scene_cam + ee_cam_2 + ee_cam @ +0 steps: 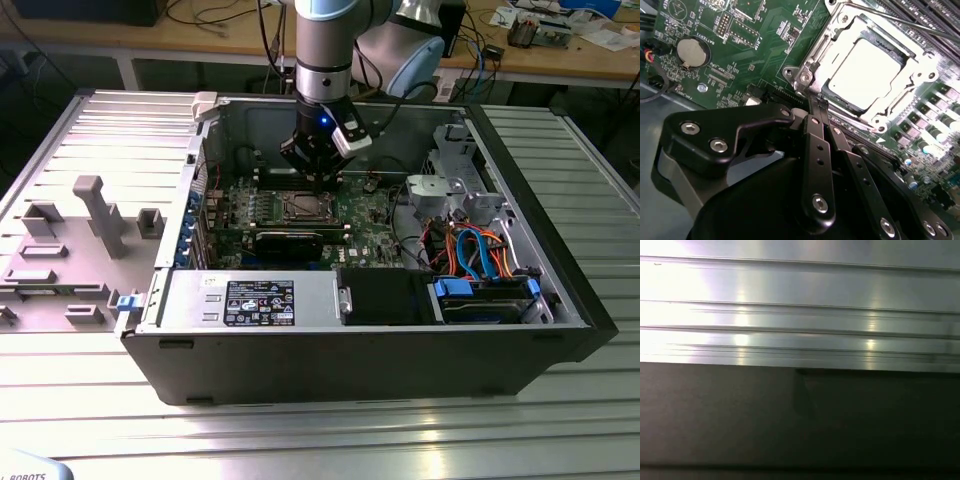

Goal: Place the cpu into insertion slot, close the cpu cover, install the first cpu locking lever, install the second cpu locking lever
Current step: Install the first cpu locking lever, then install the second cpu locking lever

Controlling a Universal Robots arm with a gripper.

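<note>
Grey ridged metal forms the tabletop (90, 140) at the exterior view's left, where a set of grey plastic holders (95, 215) stands beside the open computer case (560, 300). Moving right, the green circuit board (365, 215) lies flat in the case, with the insertion slot (303, 207) near its middle and a long black graphics card (290, 240) just on the near side of it. The gripper (318, 182) hangs straight down over the far edge of the slot.

In the second wrist view the cpu (871, 70) already sits in the slot, its pale metal top showing through the window of the cpu cover (910, 92), which lies flat over it. The gripper's black fingers (816, 120) are pressed together to a narrow tip, holding nothing, and that tip touches or nearly touches the slot's frame at one corner, close beside a screw post (803, 77). A thin wire locking lever (900, 22) runs along the far side of the frame; whether it is hooked down I cannot tell.

The work in hand looks like a lever step. To do it well, the closed tip should bear on the wire itself, not on the cover or chip, push steadily and stay off the small parts around the socket.
</note>
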